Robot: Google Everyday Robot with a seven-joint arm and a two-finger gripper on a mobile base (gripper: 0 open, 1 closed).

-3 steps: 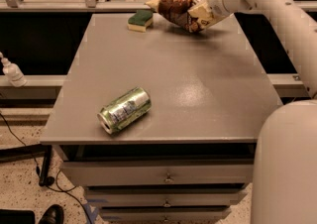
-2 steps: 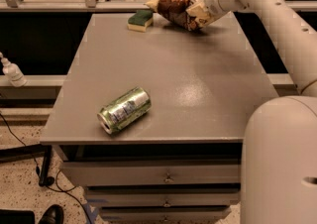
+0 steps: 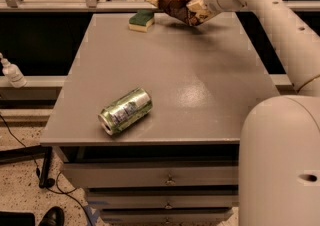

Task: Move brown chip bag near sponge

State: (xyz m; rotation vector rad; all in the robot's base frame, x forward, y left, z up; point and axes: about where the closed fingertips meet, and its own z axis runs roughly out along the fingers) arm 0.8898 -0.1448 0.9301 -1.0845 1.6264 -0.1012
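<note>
From where I stand, the pincer point(image 3: 196, 7) is at the far edge of the counter point(image 3: 200, 95), right of the middle, on the end of a smooth cream arm that reaches in from the right. It is opening at the right end of the brown chip bag point(image 3: 172, 1), and the foil bunches up pale yellow where it was pinched. The bag is crinkly and glossy, dark brown in the body. It is tilted, with its free left tip pointing up and away, and it hangs just clear of the top with a shadow beneath it.

The sponge point(image 3: 141, 20) lies flat just to the left of the bag, close to the same far edge. It is a small block with a rough dark green top over a soft yellow base. The two look apart, though the bag's left tip comes close above the sponge's right corner.

Near the front-left corner a green-silver can point(image 3: 125, 111) lies on its side, its round end turned toward the front edge. I cannot tell whether anything is in it. The counter is matte grey with a dull sheen, and a broad stretch of it runs between the can and the sponge. Below it are shut drawers point(image 3: 170, 176) with small knobs. Off to the left a small pale bottle point(image 3: 12, 73) stands on a lower ledge.
</note>
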